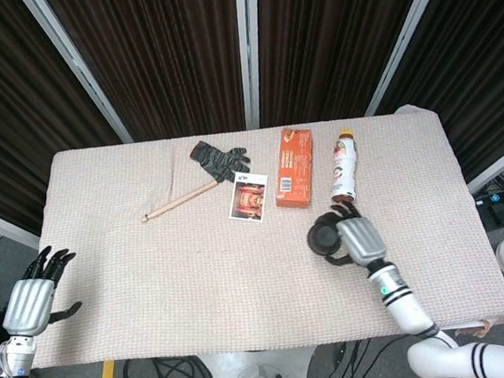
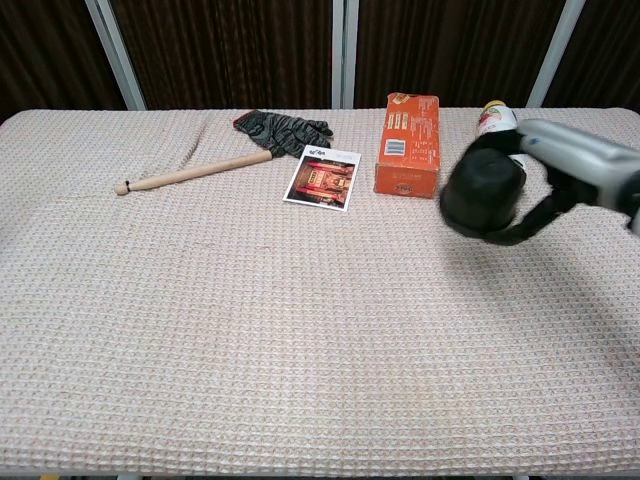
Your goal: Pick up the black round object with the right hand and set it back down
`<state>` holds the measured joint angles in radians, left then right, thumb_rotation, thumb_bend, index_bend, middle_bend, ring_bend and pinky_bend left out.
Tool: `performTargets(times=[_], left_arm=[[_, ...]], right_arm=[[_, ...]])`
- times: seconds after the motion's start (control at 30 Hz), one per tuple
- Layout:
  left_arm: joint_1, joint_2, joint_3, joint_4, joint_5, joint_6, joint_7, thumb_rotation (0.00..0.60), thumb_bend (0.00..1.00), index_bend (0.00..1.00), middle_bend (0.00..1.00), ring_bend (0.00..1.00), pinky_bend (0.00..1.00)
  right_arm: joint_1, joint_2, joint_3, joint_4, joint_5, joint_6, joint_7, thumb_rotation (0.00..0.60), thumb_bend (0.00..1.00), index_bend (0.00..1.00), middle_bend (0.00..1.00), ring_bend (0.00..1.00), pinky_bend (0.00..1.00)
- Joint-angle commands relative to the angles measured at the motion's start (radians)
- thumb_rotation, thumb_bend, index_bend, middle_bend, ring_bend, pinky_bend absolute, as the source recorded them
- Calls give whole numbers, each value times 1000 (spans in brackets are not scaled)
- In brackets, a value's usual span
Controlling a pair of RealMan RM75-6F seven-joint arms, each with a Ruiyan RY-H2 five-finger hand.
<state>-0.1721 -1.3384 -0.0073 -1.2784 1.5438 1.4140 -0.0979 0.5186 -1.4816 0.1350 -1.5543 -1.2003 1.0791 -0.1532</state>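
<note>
The black round object point(image 1: 322, 239) point(image 2: 481, 194) is held by my right hand point(image 1: 353, 240) point(image 2: 560, 170), whose dark fingers curl around it from the right. In the chest view it hangs above the table point(image 2: 250, 330), in front of the orange box and the bottle. My left hand point(image 1: 32, 300) hovers off the table's left front corner with fingers spread and nothing in it; the chest view does not show it.
Along the far side lie a grey glove point(image 1: 219, 161), a wooden stick point(image 1: 180, 200), a picture card point(image 1: 249, 197), an orange box point(image 1: 294, 167) and a bottle on its side point(image 1: 343, 171). A woven cloth covers the table.
</note>
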Motion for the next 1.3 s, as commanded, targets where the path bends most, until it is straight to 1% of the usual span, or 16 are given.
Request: performTargets(times=[0.03, 0.17, 0.3, 0.43, 0.73, 0.83, 0.9, 0.93, 1.03, 1.1, 1.13, 1.2, 1.23, 1.3], left_arm=[[0, 2, 1, -5, 0, -1, 8, 600, 124, 164, 126, 0, 183], [2, 8, 1, -12, -6, -1, 13, 600, 123, 164, 126, 0, 183], [3, 10, 3, -16, -3, 1, 13, 600, 123, 164, 126, 0, 183], [2, 11, 3, -13, -5, -2, 11, 600, 124, 164, 126, 0, 183], [7, 8, 4, -6, -9, 2, 1, 600, 123, 164, 126, 0, 183], [9, 11, 3, -6, -9, 6, -1, 600, 123, 164, 126, 0, 183], [10, 13, 3, -7, -8, 8, -2, 600, 123, 163, 126, 0, 183], [10, 13, 3, -8, -8, 9, -1, 600, 123, 164, 126, 0, 183], [11, 12, 5, -8, -7, 8, 0, 600, 124, 164, 126, 0, 183], [12, 10, 8, -6, -7, 6, 2, 600, 124, 164, 126, 0, 183], [13, 10, 8, -6, -8, 6, 2, 600, 123, 164, 126, 0, 183], [15, 9, 9, -5, -9, 7, 0, 600, 123, 164, 126, 0, 183], [16, 9, 8, -5, -8, 10, -1, 600, 123, 164, 126, 0, 183], [16, 10, 8, -7, -6, 14, -1, 600, 124, 164, 126, 0, 183]], right_arm=[[-54, 51, -38, 32, -19, 13, 82, 600, 159, 430, 467, 111, 0], [-51, 20, -48, 77, -42, -8, 109, 600, 160, 430, 467, 111, 0], [-50, -9, -48, 117, -50, -28, 152, 600, 160, 428, 467, 110, 0], [-51, -27, -48, 155, -55, -32, 157, 600, 158, 426, 467, 111, 0], [-52, -38, -44, 179, -39, -58, 152, 600, 151, 416, 463, 110, 0], [-52, -43, -44, 187, -35, -67, 146, 600, 149, 399, 459, 106, 0], [-52, -45, -46, 192, -35, -72, 142, 600, 132, 353, 447, 98, 0], [-51, -45, -48, 192, -34, -78, 140, 600, 116, 307, 434, 90, 0], [-50, -45, -50, 194, -30, -91, 133, 600, 100, 214, 398, 65, 0], [-49, -41, -52, 192, -26, -103, 129, 600, 98, 185, 387, 48, 0], [-47, -38, -55, 190, -26, -111, 127, 600, 91, 154, 370, 29, 0], [-40, -27, -62, 183, -24, -137, 121, 600, 70, 94, 320, 9, 0], [-35, -18, -66, 178, -25, -152, 119, 600, 51, 43, 267, 0, 0], [-35, -12, -66, 171, -30, -154, 122, 600, 34, 3, 206, 0, 0]])
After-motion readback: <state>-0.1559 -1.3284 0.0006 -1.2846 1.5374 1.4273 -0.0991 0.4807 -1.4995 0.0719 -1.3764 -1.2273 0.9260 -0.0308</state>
